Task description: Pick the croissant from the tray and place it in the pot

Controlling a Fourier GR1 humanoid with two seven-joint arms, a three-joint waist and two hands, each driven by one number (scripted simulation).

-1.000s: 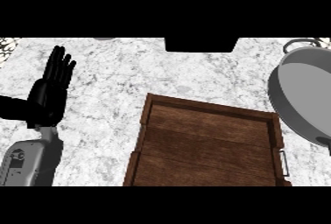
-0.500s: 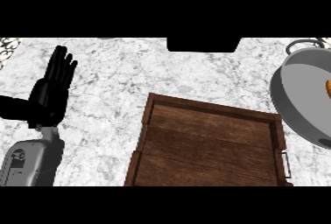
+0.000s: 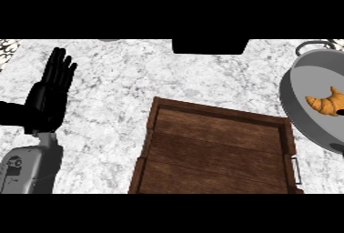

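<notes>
Item, left: your black left hand [image 3: 48, 98] is resting open, fingers straight up, over the white marbled tabletop [image 3: 201, 77]. Right hand: only a black fingertip showing, by the croissant at the right edge.

Item, centre: brown wooden tray [image 3: 218, 157], holding nothing.

Item, right: grey metal pot [image 3: 310, 95], holding the golden croissant [image 3: 326, 102].

Risk: croissant is lying near the frame edge; you may be misjudging whether anything there is touching it.

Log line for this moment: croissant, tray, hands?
croissant: inside pot | tray: holds nothing | left hand: open, resting at view's left | right hand: only a fingertip in view, by the croissant

Golden-brown croissant [image 3: 325, 102], grey pot [image 3: 302, 98], dark brown wooden tray [image 3: 208, 145], white grey-veined marble counter [image 3: 121, 86].
</notes>
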